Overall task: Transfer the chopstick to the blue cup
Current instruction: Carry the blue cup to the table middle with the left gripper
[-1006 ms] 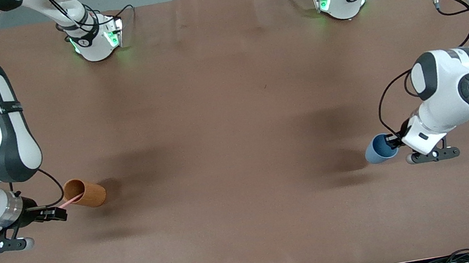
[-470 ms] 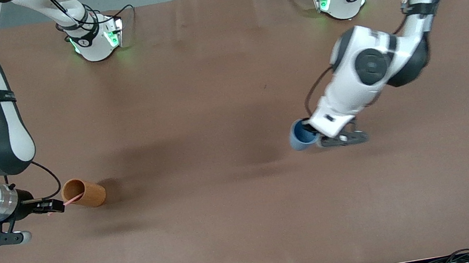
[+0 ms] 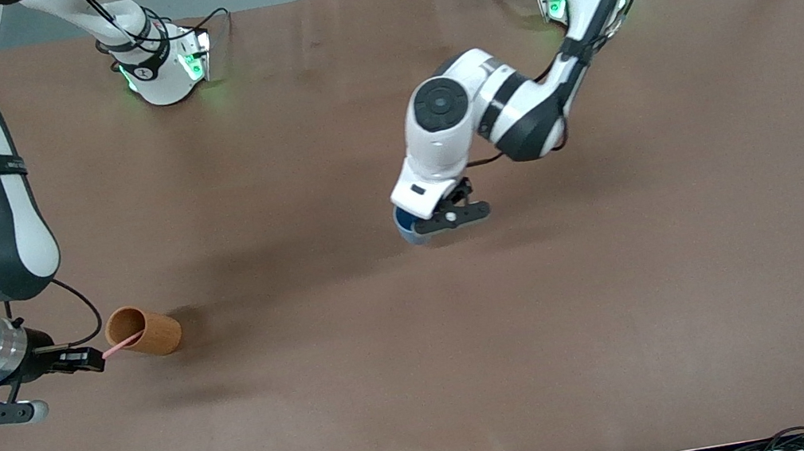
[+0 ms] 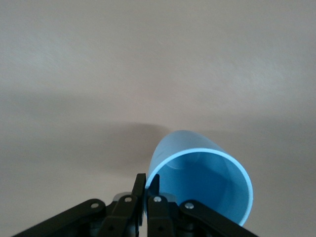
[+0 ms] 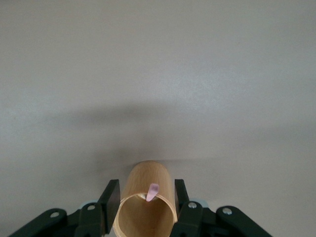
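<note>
Two claws are working: the left claw [image 3: 424, 223] is gripping the blue cup [image 4: 207, 182] by its rim over mid-bench, while the right claw [image 5: 146, 203], jaws apart, is around the chopstick's tip above the brown cup [image 3: 143, 331] near the right arm's edge of the bench [image 3: 422, 351], the chopstick [image 3: 121, 346] not yet transferred.

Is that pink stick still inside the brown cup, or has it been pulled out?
Still in. The chopstick pokes out past the rim of the orange-brown cup, and the right gripper hovers above the cup's mouth with the tip between its fingers.
</note>
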